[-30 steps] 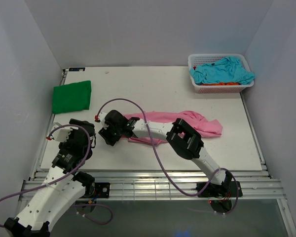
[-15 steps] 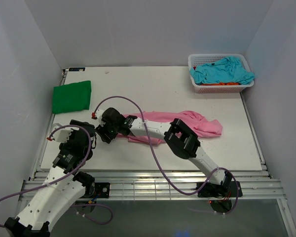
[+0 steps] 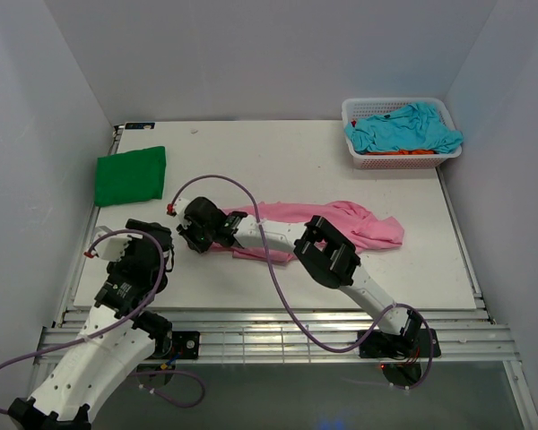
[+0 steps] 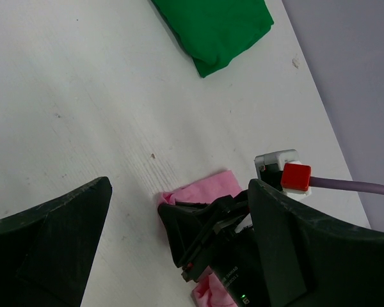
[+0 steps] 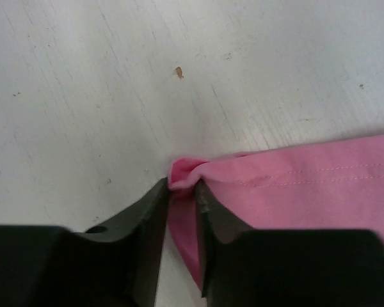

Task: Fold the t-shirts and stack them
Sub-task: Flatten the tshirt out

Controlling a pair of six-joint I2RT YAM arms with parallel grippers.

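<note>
White bench [image 3: 296,152] surface carries all items. Pink t-shirt [image 3: 363,224], the largest garment, lies rumpled near the bench centre, partly under the forearm of the right arm. White mesh basket [image 3: 403,162] stands at the far right corner and holds a turquoise t-shirt [image 3: 403,127] over an orange t-shirt [image 3: 411,152]. Green t-shirt [image 3: 131,175] lies folded at the far left, well apart from the pink one. Left claw [image 4: 179,185] hovers over the near left of the bench, jaws spread wide and empty. Right claw [image 5: 181,187] is pressed nearly together, pinching a small puckered fold at the left corner of the pink t-shirt, beside a stitched hem. Caution: the pinch takes only the extreme edge of the cloth, so a quick lift or pull is likely to strip the fold out of the jaws. A pull by this one corner would probably also draw the garment into a rope, since the opposite end is bunched and no second corner is held. Cloth beneath the forearm may drag. Long axis of the pink t-shirt runs left to right across the bench, the narrow pinched end pointing left and the wider bunched end pointing right; collar position cannot be determined.
</note>
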